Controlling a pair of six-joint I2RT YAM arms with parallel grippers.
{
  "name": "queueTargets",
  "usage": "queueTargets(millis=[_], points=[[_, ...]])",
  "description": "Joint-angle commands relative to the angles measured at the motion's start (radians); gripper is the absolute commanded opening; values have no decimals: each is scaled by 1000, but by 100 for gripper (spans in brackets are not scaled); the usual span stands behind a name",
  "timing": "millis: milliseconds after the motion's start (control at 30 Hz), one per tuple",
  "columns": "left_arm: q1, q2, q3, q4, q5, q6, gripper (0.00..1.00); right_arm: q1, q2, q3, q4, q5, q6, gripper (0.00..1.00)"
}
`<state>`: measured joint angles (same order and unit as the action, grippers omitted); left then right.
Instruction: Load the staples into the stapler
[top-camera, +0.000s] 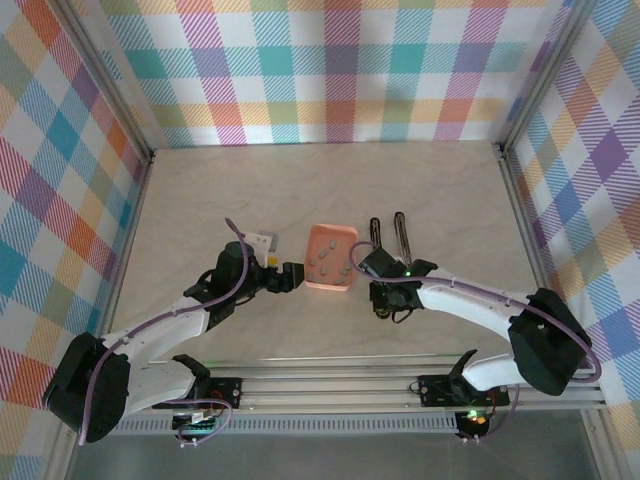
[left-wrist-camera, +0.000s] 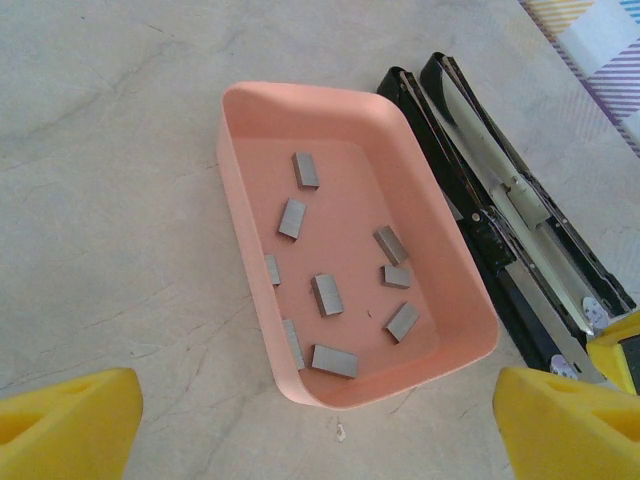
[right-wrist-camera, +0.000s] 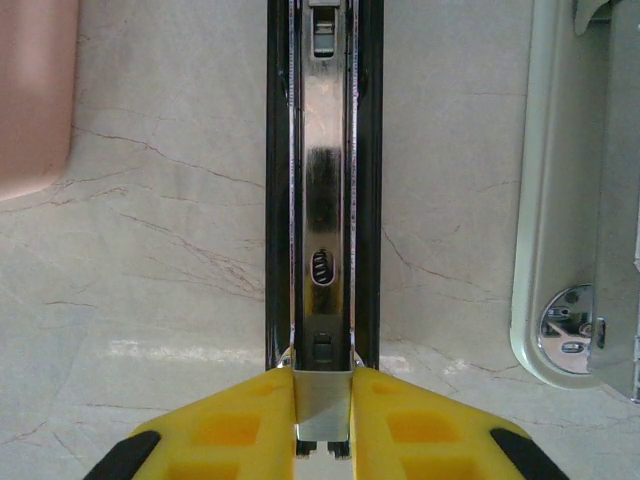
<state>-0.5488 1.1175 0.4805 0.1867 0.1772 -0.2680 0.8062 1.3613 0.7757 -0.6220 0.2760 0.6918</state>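
Note:
Several small grey staples (left-wrist-camera: 327, 294) lie loose in a salmon tray (left-wrist-camera: 232, 150). My left gripper (left-wrist-camera: 320, 440) hangs open just short of the tray's near end, its yellow fingertips (left-wrist-camera: 70, 420) wide apart with nothing between them. The black stapler (left-wrist-camera: 520, 230) lies opened flat to the tray's right, its two long halves side by side. My right gripper (right-wrist-camera: 324, 420) is shut on the rear end of the stapler's (right-wrist-camera: 322, 200) metal magazine channel. In the top view, the left gripper (top-camera: 290, 277) is at the tray's (top-camera: 333, 230) left edge and the right gripper (top-camera: 378, 265) at the stapler's (top-camera: 385, 235) near end.
The stapler's pale opened lid (right-wrist-camera: 575, 200) lies to the right of the magazine. A corner of the tray (right-wrist-camera: 35, 90) shows at the far left of the right wrist view. Plaid walls (top-camera: 320, 70) close in the marbled table on three sides.

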Motion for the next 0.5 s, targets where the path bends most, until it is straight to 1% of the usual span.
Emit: queueTargets(millis=[0,267,467], points=[[-10,5,-14,19,-8,16,91,7,19,-11,-41,-9,-3,19],[-11,7,-13,25,-9,18,91,8,22,2,-45,-6,-3,25],[-11,5,-11,18,-18,9,91,9,10,35,-70,2,-8,27]])
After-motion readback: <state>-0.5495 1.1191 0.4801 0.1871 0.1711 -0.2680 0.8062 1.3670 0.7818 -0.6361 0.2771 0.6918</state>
